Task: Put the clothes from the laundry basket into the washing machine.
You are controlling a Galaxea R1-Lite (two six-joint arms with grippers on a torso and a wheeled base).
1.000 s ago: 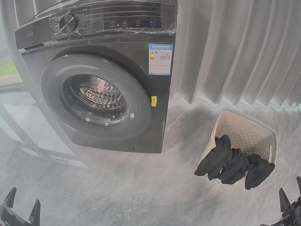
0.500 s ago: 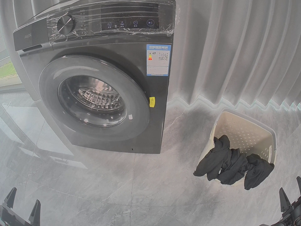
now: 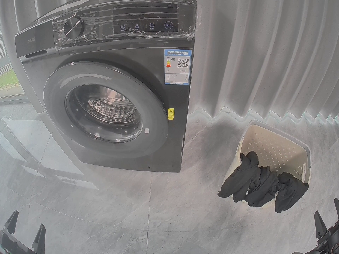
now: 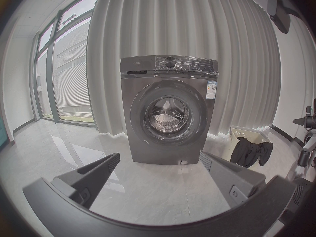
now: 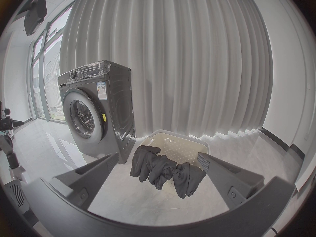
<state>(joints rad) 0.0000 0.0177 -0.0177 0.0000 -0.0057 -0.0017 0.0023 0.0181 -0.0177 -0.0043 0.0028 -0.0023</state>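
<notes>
A dark grey washing machine (image 3: 106, 78) stands on the floor at the left with its round door shut (image 4: 168, 116). To its right sits a cream laundry basket (image 3: 279, 147), and black clothes (image 3: 263, 186) hang over its near rim (image 5: 164, 170). My left gripper (image 3: 25, 228) is low at the near left, open and empty, facing the machine (image 4: 159, 158). My right gripper (image 3: 328, 216) is low at the near right, open and empty, just short of the basket (image 5: 158, 158).
White pleated curtains (image 3: 268, 50) hang behind the machine and basket. A tall window (image 4: 65, 69) stands to the machine's left. Glossy grey floor tiles (image 3: 141, 209) lie open between the grippers and the machine.
The whole head view has shifted slightly, so the camera moved a little. Both grippers stay at the same places in the picture.
</notes>
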